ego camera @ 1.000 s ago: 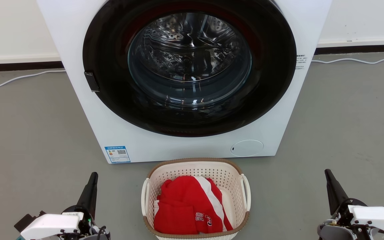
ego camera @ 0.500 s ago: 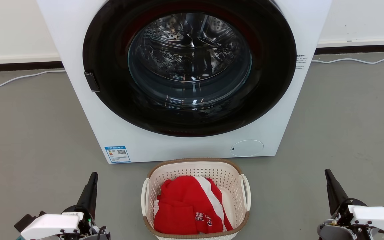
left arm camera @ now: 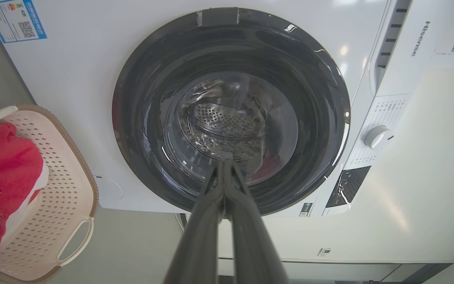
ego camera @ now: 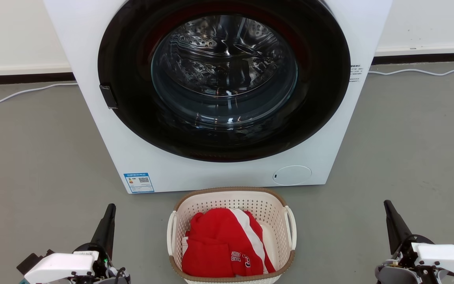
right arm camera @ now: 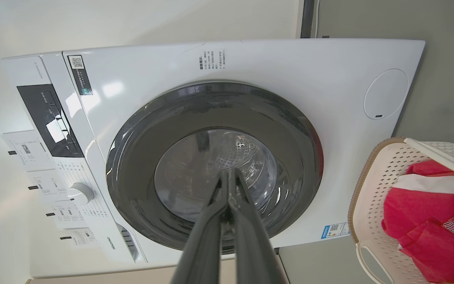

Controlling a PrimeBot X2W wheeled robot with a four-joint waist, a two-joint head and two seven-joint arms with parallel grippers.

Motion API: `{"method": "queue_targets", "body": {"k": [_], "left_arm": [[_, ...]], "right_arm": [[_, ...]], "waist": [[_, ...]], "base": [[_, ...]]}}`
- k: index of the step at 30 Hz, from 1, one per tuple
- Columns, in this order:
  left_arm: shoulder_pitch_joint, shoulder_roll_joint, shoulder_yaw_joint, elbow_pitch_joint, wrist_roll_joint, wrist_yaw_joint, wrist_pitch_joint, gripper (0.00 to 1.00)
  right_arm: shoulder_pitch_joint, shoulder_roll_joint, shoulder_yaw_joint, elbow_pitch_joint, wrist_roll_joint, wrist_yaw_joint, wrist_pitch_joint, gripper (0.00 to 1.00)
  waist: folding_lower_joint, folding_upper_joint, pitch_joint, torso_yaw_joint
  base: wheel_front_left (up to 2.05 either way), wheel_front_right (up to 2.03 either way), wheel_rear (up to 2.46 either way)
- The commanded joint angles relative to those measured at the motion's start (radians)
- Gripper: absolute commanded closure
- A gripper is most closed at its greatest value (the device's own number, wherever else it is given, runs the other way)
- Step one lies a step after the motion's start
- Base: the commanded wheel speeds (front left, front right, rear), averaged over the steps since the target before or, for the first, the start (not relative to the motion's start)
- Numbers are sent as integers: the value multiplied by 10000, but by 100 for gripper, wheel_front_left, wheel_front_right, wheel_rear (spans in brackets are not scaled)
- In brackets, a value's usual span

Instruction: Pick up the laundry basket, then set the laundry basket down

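The laundry basket (ego camera: 219, 202) stands upright on the grey floor (ego camera: 34, 157), just in front of the washing machine (ego camera: 195, 177) and centred between the two arms. Its open top faces up. Its white handles (ego camera: 292, 228) sit on its left and right sides, and a plain side faces the washer's closed round door (ego camera: 223, 79). The long axis seems to run from handle to handle, though the near side is cut by the head view's bottom edge. A red garment (ego camera: 215, 244) with a white stripe lies inside.

The left pincer (ego camera: 111, 207) is well left of the basket and the right pincer (ego camera: 387, 204) well right of it. Each has its fingers pressed together on nothing, pointing toward the washer.

The head view takes in a white cable (ego camera: 22, 92) along the floor by the wall. The left wrist view adds the washer's dial (left arm camera: 376, 137) and dark control panel (left arm camera: 347, 185), and one basket handle from the side. The right wrist view gives the basket's opposite side.
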Motion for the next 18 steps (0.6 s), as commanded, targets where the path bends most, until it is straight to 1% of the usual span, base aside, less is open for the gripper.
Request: {"method": "queue_targets", "body": {"k": [1, 18], "left_arm": [[-542, 106, 298, -301, -56, -73, 64, 100], [-542, 106, 298, -302, -56, -73, 64, 100]], "right_arm": [[-594, -28, 168, -297, 64, 73, 77, 100], [-594, -28, 168, -297, 64, 73, 77, 100]], "waist": [[0, -1, 0, 0], [0, -1, 0, 0]], "base": [[0, 0, 0], [0, 0, 0]]}}
